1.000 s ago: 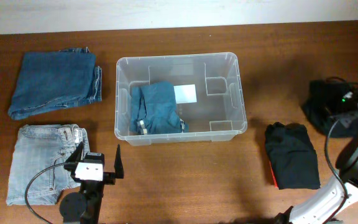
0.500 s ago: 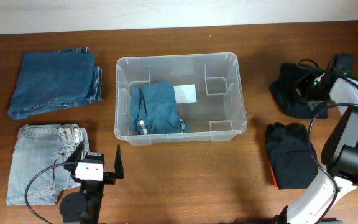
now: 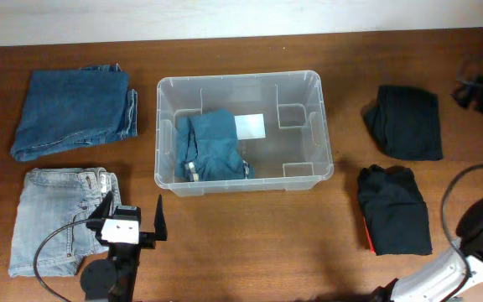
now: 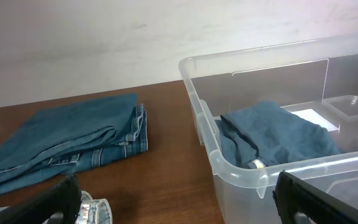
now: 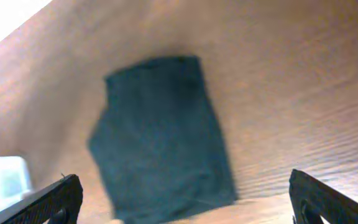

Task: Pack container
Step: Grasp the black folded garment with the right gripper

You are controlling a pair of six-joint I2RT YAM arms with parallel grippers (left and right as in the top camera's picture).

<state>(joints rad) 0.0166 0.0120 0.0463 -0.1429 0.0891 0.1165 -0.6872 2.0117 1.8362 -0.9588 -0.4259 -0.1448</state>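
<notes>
The clear container [image 3: 240, 78] stands mid-table with one folded blue pair of jeans [image 3: 212, 147] in its left half. Its near corner [image 4: 253, 169] and those jeans [image 4: 278, 134] fill the right of the left wrist view. My left gripper [image 3: 131, 221] is open and empty at the front left, just right of the light-wash jeans [image 3: 57, 220]. My right gripper [image 3: 479, 91] is at the far right edge, open and empty, apart from a folded black garment [image 3: 406, 122] lying on the table. The right wrist view shows that garment [image 5: 163, 137] ahead, between its wide-spread fingers [image 5: 58, 202].
Dark blue jeans [image 3: 74, 113] lie at the back left, also in the left wrist view [image 4: 61, 140]. Another black folded garment [image 3: 395, 210] with a red edge lies at the front right. A white label [image 3: 250, 126] shows on the container's bottom.
The right gripper carried the black garment leftward, let it go on the table at the back right, opened, and pulled away to the right edge. The left arm stayed still.
</notes>
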